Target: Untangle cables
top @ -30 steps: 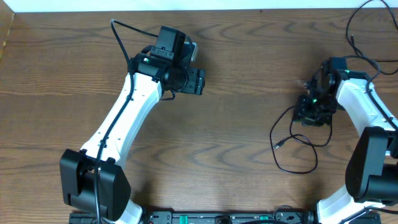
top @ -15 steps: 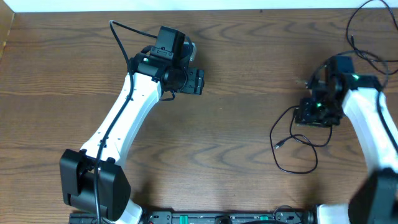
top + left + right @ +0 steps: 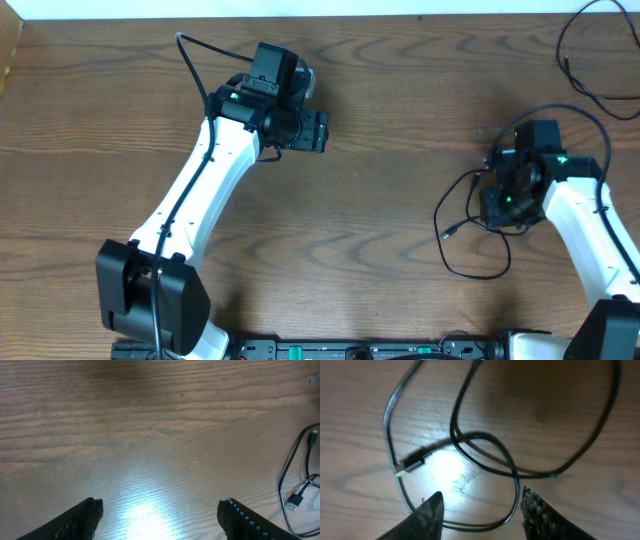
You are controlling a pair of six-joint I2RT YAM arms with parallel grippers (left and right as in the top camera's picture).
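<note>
The black cable [image 3: 478, 243] lies in loose loops on the wooden table at the right, its plug end [image 3: 446, 235] pointing left. In the right wrist view its loops [image 3: 485, 450] cross each other, and the plug [image 3: 411, 465] lies at the left. My right gripper [image 3: 507, 204] [image 3: 481, 510] is open, low over the loops, with the strands on the table below its fingers. My left gripper [image 3: 316, 131] [image 3: 160, 512] is open and empty over bare wood at the back left. The cable [image 3: 289, 472] shows at the right edge of the left wrist view. The white cable is out of view.
A thicker black robot wire [image 3: 585, 62] curls at the back right corner. The table's far edge [image 3: 320, 17] runs along the top. Both arm bases stand at the front edge.
My right gripper has moved toward the front of the table, further over the black cable's loops. The left arm has not moved.
</note>
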